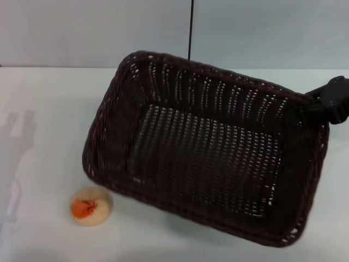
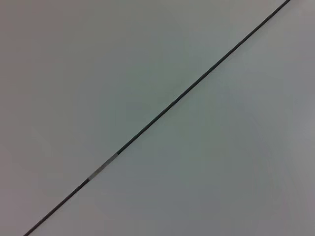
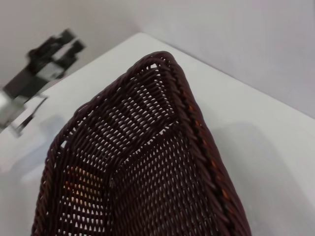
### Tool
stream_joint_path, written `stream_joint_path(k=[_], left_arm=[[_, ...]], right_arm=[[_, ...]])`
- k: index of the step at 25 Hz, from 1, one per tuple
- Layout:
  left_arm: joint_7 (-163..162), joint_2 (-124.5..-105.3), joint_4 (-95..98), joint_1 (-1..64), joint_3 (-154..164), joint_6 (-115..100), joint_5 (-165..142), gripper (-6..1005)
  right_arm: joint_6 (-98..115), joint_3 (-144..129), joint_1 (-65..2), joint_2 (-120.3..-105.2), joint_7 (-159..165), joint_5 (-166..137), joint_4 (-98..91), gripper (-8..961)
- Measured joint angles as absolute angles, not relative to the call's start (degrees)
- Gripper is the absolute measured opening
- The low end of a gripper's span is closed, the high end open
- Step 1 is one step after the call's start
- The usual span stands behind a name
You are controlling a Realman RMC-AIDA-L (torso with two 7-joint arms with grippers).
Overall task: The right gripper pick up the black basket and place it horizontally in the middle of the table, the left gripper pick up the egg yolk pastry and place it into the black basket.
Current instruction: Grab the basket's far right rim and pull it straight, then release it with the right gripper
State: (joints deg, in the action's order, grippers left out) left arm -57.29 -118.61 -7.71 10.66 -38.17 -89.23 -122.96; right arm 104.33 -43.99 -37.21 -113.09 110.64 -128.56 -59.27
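Note:
The black basket (image 1: 207, 147) sits tilted over the middle and right of the white table (image 1: 43, 98), its right end raised. My right gripper (image 1: 313, 105) is shut on the basket's braided rim at the far right corner. The right wrist view looks along that rim and into the basket (image 3: 147, 162). The egg yolk pastry (image 1: 90, 206) lies on the table at the front left, orange patch up, just clear of the basket's left corner. My left gripper (image 3: 66, 43) shows only in the right wrist view, open and empty, above the table beyond the basket's far end.
A grey wall with a dark vertical seam (image 1: 191, 27) stands behind the table. The left wrist view shows only that wall and seam (image 2: 157, 117). The left gripper's shadow (image 1: 16, 136) falls on the table's left side.

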Motion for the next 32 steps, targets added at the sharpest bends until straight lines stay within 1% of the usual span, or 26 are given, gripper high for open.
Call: stream_joint_path(k=[2,6,10,12,16,20,29,32], left_arm=[[-57.3,-118.63,-7.8,10.6,-38.1,-89.3,-123.0,538],[-57.6,-118.67,-8.3,10.5,-37.9,-89.3,-123.0,538],[-58.8,-118.70,-8.8,10.5,-37.2,-88.9,-123.0,538],[-58.8,-118.72,-9.1,10.6,-36.9,-88.8,-123.0,538],[-59.1,-118.74,-10.5,10.5,-36.3,-88.6,-123.0,538],[-60.8,-118.74,-11.2,10.2,-35.1,-88.6,-123.0,538],[-63.0,-118.74,-11.8,9.8,-32.2,-88.5,-123.0,537],[-64.0,-118.74,-11.9,9.3,-31.3,-88.5,-123.0,537]], right_arm=[[104.8,-44.0,-37.3,-112.88,109.0,-128.4,-59.4,182],[105.0,-44.4,-37.9,-111.54,104.5,-128.6,-59.4,182],[105.4,-44.6,-38.7,-110.54,99.3,-128.6,-59.1,181],[105.5,-44.7,-38.9,-110.43,98.2,-128.6,-58.7,181],[106.3,-46.5,-40.0,-110.41,95.6,-128.9,-56.4,181],[105.5,-48.5,-40.1,-110.99,94.1,-129.4,-55.7,181],[102.9,-48.6,-41.3,-111.32,91.3,-129.6,-52.6,174],[101.9,-48.6,-42.3,-111.40,90.9,-129.6,-51.8,222]])
